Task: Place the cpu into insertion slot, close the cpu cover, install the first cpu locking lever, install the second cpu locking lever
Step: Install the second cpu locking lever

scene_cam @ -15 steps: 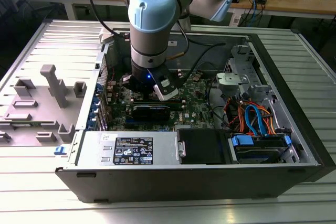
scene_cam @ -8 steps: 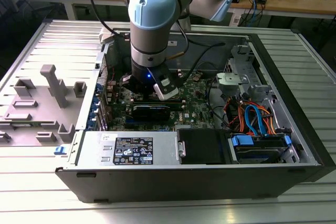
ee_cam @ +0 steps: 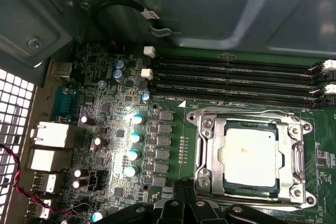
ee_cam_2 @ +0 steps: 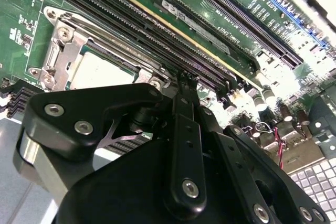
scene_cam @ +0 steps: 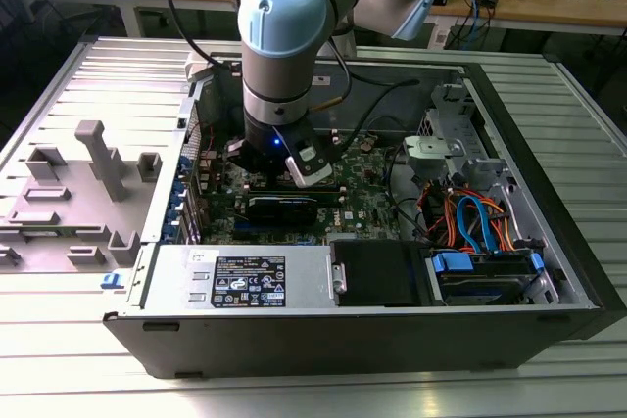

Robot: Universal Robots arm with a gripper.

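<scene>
Inside the open computer case [scene_cam: 549, 271] on the ribbed tabletop [scene_cam: 88, 359], your arm reaches down over the green motherboard [ee_cam: 105, 108]; the hand [ee_cam: 185, 199] hangs just beside the socket edge, low enough, by my judgement, to work at the latching parts; its black fingers [ee_cam_2: 184, 114] sit pressed together with nothing visible between them, so read it as clenched and empty.

One cpu [ee_cam: 251, 150], dull silver top, already lies flat in the insertion slot [ee_cam: 251, 188]; one cpu cover [ee_cam: 207, 153], a metal frame with a square window, lies down around it, the chip showing through the window; placing looks done, cover looks lowered. Thin metal rods run along the frame's sides; whether the levers are hooked you cannot tell from these views.

Four long black memory slots [ee_cam: 236, 77] run just beside the socket, white clips at their ends; a row of four blue-topped capacitors [ee_cam: 134, 145] stands to the left of the socket in the first wrist view.

Outside the case, on the exterior view's left, grey fixture blocks [scene_cam: 98, 159] stand well apart from the work.
</scene>
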